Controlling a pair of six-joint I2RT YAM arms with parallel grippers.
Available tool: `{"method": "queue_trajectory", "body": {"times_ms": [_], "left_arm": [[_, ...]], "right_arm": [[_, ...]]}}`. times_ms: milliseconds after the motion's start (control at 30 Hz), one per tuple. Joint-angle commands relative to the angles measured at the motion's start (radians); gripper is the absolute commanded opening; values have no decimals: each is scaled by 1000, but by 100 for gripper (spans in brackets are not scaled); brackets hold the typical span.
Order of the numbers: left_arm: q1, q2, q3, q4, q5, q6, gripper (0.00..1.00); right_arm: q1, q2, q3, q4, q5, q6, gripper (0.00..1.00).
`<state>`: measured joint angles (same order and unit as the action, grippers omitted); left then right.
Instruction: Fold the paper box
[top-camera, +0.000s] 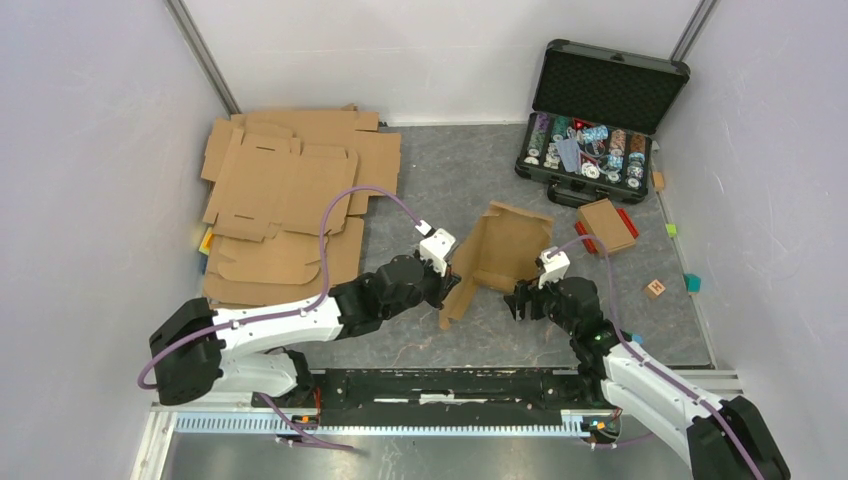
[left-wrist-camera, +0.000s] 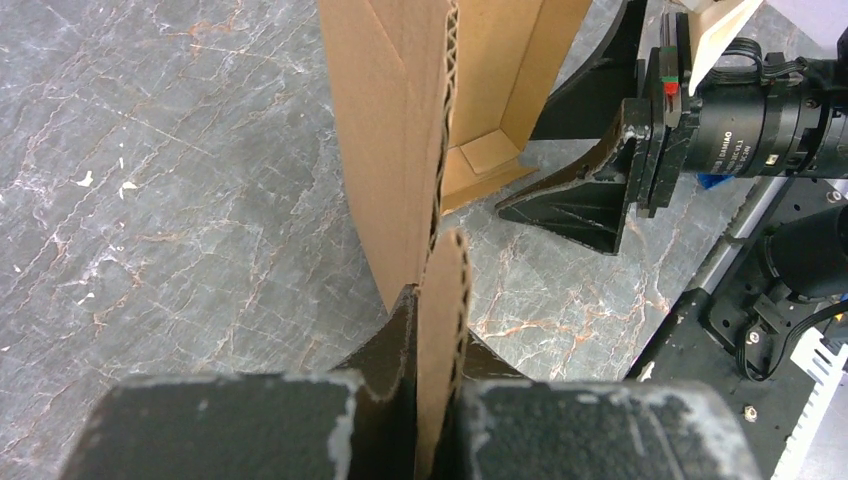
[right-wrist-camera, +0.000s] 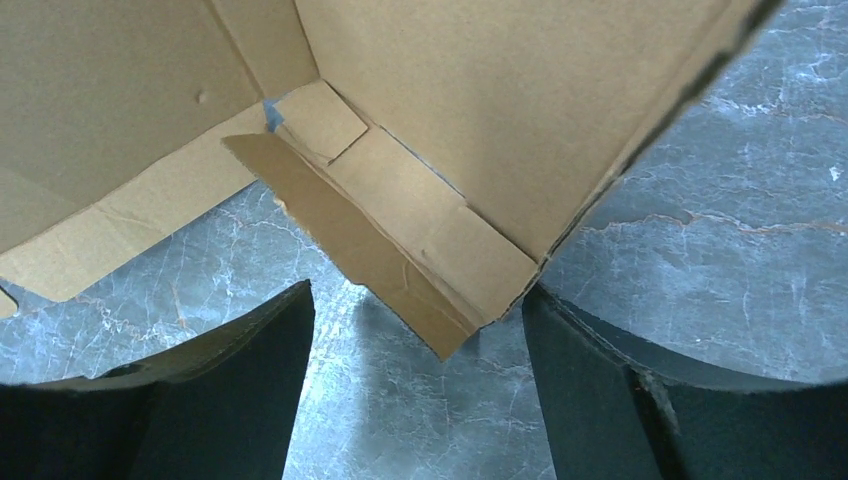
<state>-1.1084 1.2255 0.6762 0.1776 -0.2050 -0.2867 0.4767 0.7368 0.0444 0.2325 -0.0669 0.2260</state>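
At far left lies a heap of flat brown blanks, overlapping so that an exact count cannot be made. It rests on the grey marbled table.

Next, the left gripper is pressed together on a narrow flap of the box, and the flap's fluted edge stands upright between the fingers.

There is one box, at the table's centre between the two grippers. It is plain brown corrugated card, half formed and standing tilted, with a broad panel raised and side walls turned up. The pinched flap trails toward the near left. The right wrist view shows an inner corner with a tab folded in, crease lines and a small blue mark.

The right gripper is spread wide, and the box's lower corner hangs between its two fingers. Whether the card touches the right-hand finger cannot be told.

Further right, at the back, one black case stands open with rows of chips inside. Just in front of it lies one small carton. Near the right wall sit one wooden cube and one teal block.
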Motion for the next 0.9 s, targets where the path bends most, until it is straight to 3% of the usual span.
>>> {"method": "queue_trajectory", "body": {"times_ms": [0,100,567,867], "left_arm": [[-10,26,28,-5,72,-48,4],[-10,28,29,-4,71,-48,4],[-11,34,30,-4,81,-48,3],[-12,45,32,8,111,-54,4]], "right_arm": [[15,-3,17,60,-66,-20,84],[19,-3,18,59,-46,-20,84],[23,25,0,149,95,72,56],[29,72,-6,206,185,94,49]]}}
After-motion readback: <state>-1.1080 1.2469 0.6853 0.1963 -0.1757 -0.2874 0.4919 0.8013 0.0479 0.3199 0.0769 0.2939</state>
